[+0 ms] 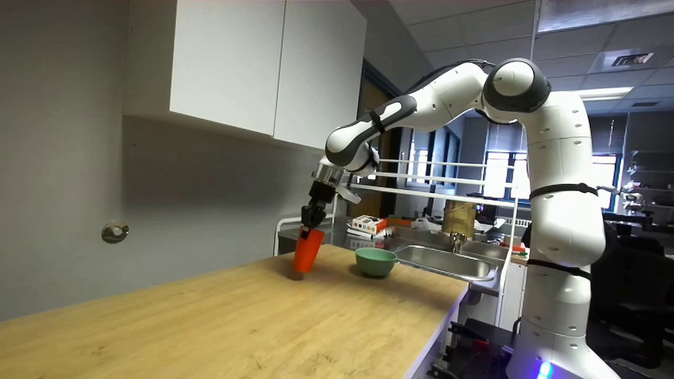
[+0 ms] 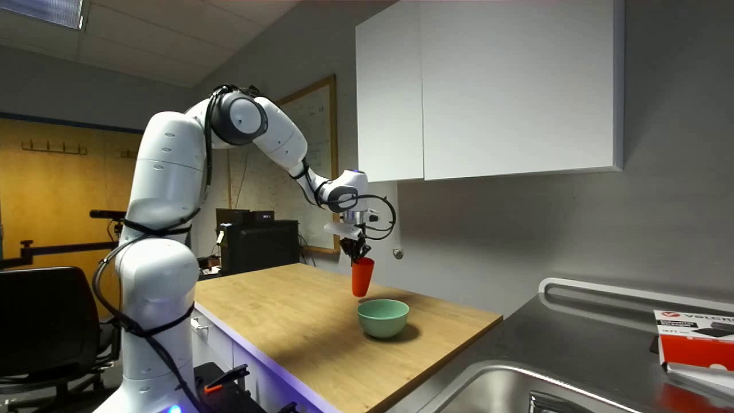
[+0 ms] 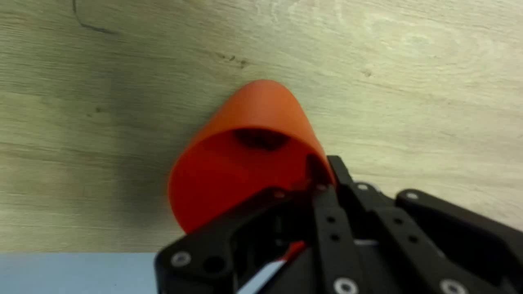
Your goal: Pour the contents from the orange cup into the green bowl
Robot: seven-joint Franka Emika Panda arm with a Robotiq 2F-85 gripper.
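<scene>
My gripper [image 1: 307, 229] is shut on the rim of the orange cup [image 1: 308, 252], one finger inside and one outside. The gripper [image 2: 356, 258] and the slightly tilted cup [image 2: 362, 278] also show in another exterior view, the cup seeming just above the table. In the wrist view the cup [image 3: 261, 104] opens toward the camera beside the fingertips [image 3: 329, 173]. A dark patch lies at its bottom; I cannot tell if it is contents or shadow. The green bowl [image 1: 375, 263] stands upright on the table beside the cup, apart from it. The bowl [image 2: 383, 321] is out of the wrist view.
The wooden table [image 1: 237, 326] ends at a sink [image 1: 442, 260] on the bowl's side. A wall runs close behind the cup. White cabinets [image 2: 516, 86] hang above the table's back. A red and white box [image 2: 697, 344] lies on the dark counter by the sink.
</scene>
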